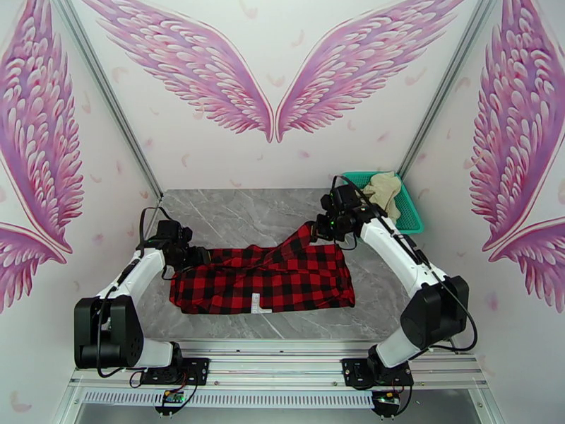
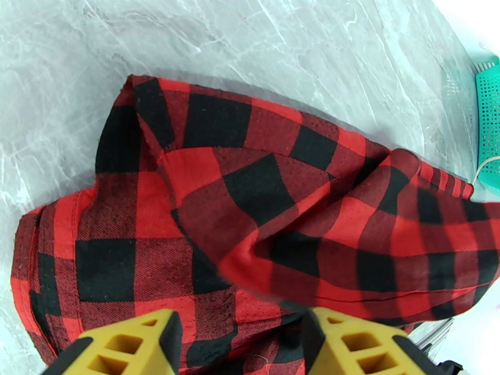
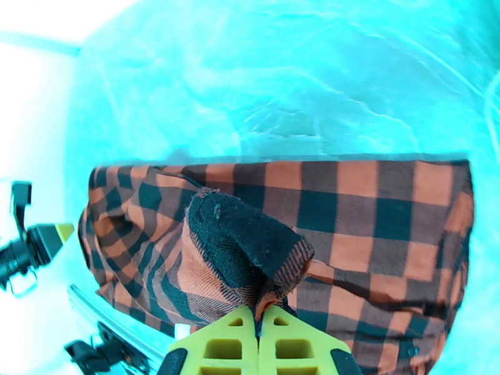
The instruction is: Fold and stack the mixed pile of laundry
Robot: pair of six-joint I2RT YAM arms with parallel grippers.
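The red-and-black check shirt point(image 1: 272, 277) lies spread across the grey table, its white label point(image 1: 256, 302) near the front edge. My right gripper point(image 1: 316, 231) is shut on the end of a shirt sleeve and holds it lifted off the table. In the right wrist view the pinched sleeve end rises between the closed yellow fingers point(image 3: 219, 348). My left gripper point(image 1: 194, 257) sits at the shirt's left end. Its yellow fingers point(image 2: 131, 342) stand apart, with bunched check cloth point(image 2: 250, 201) under and between them. The cream garment point(image 1: 385, 189) lies in the basket.
A teal mesh basket point(image 1: 417, 217) stands at the back right corner of the table, its edge also in the left wrist view point(image 2: 490, 114). Bare marble table point(image 1: 233, 213) stretches behind the shirt. Walls close in on three sides.
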